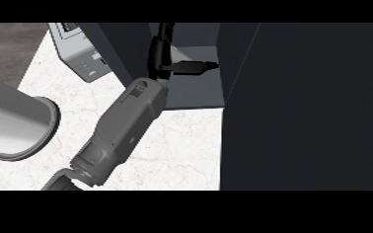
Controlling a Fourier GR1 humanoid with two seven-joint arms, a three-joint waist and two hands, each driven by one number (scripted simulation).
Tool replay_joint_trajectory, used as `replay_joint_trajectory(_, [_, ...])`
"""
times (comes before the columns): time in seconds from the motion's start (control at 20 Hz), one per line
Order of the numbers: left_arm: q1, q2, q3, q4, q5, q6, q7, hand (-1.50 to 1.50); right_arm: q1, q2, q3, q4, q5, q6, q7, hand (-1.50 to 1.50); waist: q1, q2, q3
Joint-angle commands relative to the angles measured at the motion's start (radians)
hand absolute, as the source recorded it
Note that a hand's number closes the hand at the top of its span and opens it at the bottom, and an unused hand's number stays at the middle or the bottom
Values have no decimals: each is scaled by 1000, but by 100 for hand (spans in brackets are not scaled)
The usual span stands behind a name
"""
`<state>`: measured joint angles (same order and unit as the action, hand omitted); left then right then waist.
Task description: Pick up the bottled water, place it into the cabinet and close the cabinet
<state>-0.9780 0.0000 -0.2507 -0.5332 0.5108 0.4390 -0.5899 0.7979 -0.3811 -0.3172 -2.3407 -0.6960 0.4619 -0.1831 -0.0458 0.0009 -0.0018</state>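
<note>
At the far left edge we see a grey cylindrical object with a dark rim, cut off by the frame. Just right of it stretches the pale marbled counter [182, 148], and at the upper left stands a light grey appliance [84, 54] with a small row of buttons. Moving toward the middle, our forearm [124, 128] rises diagonally from the lower edge and ends in the black hand [164, 61], which sits inside the open cabinet [197, 86]. Its thumb [191, 67] juts sideways to the right, while the fingers [159, 39] run straight up along the inner left wall; they look apart and clamped on nothing we can make out. We cannot make out the bottled water with any certainty in this view: it may be standing deeper in the dark cabinet behind the hand, or be largely hidden by it, and we cannot tell which. To the right, the large dark cabinet door [299, 103] stands open and fills that side of the view. We judge the risk from here is in the withdrawal: if the bottle is close by the hand, pulling back could catch it and tip it. The door could also meet the wrist, or a bottle left too near the front, if it swings shut early.
</note>
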Motion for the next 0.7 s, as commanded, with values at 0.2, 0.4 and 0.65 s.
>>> replay_joint_trajectory(0.2, [212, 0, -172, -276, 75, -3, 47, -150, 26, -10, -43, -191, -91, -81, 110, -150, 39, -10, 0])
replay_joint_trajectory(0.4, [404, 0, -297, -477, 100, 63, 41, -150, 25, 25, -21, -149, -56, -53, 84, -150, 47, -13, 0])
replay_joint_trajectory(0.65, [592, 11, -367, -685, 48, 99, 27, -150, 55, 58, -22, -189, -38, -63, 82, -150, 53, -13, 1])
